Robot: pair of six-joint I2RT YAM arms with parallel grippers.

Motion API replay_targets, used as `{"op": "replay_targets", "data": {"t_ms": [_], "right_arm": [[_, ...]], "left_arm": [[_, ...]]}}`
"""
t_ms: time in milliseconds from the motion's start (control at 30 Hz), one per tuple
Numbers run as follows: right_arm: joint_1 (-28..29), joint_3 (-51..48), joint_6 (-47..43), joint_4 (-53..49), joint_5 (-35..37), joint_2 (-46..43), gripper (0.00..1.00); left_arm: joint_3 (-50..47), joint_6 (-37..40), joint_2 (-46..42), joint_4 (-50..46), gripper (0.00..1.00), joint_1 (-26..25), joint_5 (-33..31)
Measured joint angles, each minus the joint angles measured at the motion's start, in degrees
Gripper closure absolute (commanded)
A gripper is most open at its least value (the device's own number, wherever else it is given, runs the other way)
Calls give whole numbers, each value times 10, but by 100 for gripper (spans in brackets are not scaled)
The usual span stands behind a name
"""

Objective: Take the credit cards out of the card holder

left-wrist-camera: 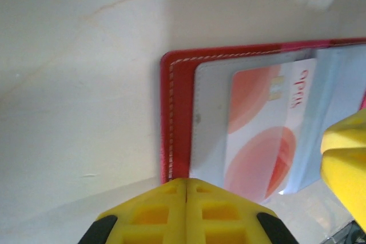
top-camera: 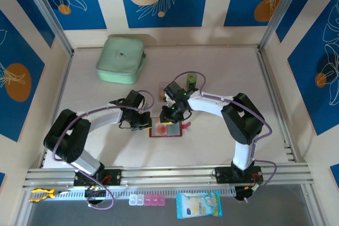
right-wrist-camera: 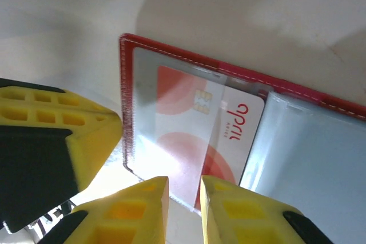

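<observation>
Card holder open, clear sleeve over credit card, mint-green case apart.

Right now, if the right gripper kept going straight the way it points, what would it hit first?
Probably the near edge of the credit card, lying in a clear sleeve of the open card holder; depth is unclear.

The worktop carries one red card holder with one card showing inside it (white, with orange-red circles), one mint-green zip case and one small green object. There are two hands over it: one left hand and one right hand. On the front ledge sit one yellow item, one blue-and-white packet and one row of white and pink boxes, too small to count singly.
</observation>
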Motion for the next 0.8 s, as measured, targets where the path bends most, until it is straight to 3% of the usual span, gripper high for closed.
{"op": "replay_targets", "data": {"t_ms": [267,800], "right_arm": [[-9,-9,2,1,3,-11,76],[-18,-57,18,25,-1,-16,76]], "left_arm": [[52,1,28,-2,96,-31,5],[38,2,57,0,98,-35,-9]]}}
